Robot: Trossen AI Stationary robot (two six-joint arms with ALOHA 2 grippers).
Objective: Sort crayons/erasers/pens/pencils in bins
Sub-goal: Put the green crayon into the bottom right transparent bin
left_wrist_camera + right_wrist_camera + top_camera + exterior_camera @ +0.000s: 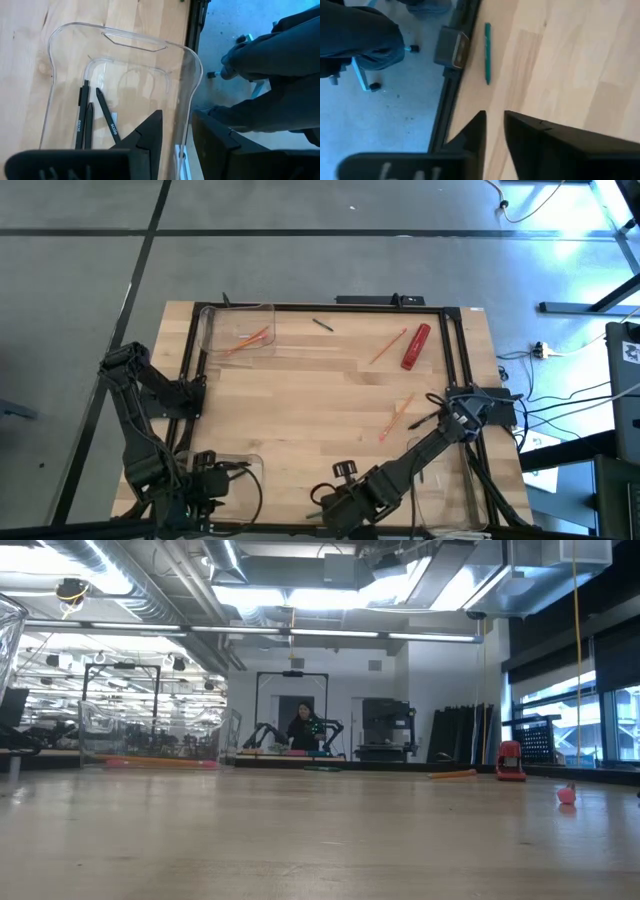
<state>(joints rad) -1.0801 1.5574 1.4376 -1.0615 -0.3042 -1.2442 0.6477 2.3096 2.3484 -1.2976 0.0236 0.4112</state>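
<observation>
Finds the left gripper (177,114) at the left corner of the pale wooden table (300,400) on the arms' side, fingers apart, with the wall of a clear rectangular plastic bin (125,42) showing in the gap; cannot tell whether either finger touches it. Counts three thin black pens (87,120) lying side by side on that bin's floor. Places the right gripper (494,116) well above the table's edge on the arms' side, around mid-width, fingers parted by a narrow gap and clamped on nothing. Spots a slim teal pen (487,52) flat on the wood ahead of it, close to the black frame rail. Sees a second clear bin (238,330) at the far left corner, holding thin orange pencils (248,340). Notes a lone black pen (322,324) on open wood nearby, an orange pencil (388,346) just beside a thick red cylinder (416,347), and one more orange pencil near the right arm's base.
</observation>
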